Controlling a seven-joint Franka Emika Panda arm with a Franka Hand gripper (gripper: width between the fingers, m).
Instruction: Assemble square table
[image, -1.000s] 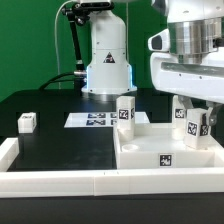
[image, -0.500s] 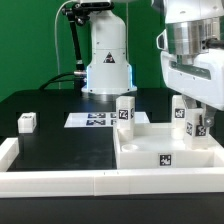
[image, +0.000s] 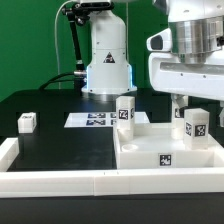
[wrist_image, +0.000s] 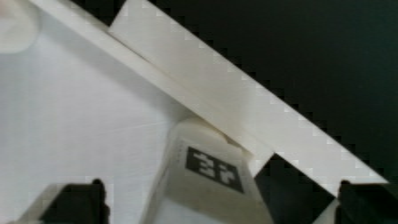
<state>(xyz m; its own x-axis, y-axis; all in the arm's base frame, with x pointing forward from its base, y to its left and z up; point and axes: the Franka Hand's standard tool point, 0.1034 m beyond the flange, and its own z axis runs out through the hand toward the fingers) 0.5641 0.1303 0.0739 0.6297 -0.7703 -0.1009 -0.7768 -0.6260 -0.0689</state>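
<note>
A: What state is the claw in?

B: Released. In the wrist view its two dark fingertips stand wide apart. There is a clear gap on each side of the short white block leg with a black tag that sits between them, and neither fingertip touches it.

A: Where does that leg stand?

B: Upright, directly under the claw, on the large white plastic square table top with a raised rim. It is close to the near rim, and in the wrist view the rim's edge runs just beside it.

A: What is around the claw?

B: A second tagged leg stands upright at the top's far corner, off toward the exterior view's left and well apart from the claw. The top's flat white floor lies open between the two legs.

A: And beyond the top's edge?

B: Further to that same side there is a stretch of black worktop. A third small white leg lies at its far end, and the marker board lies flat behind. A long low white border rail runs along the near edge of the worktop, just in front of the top's near wall. I cannot tell whether the rail and the wall touch.
</note>
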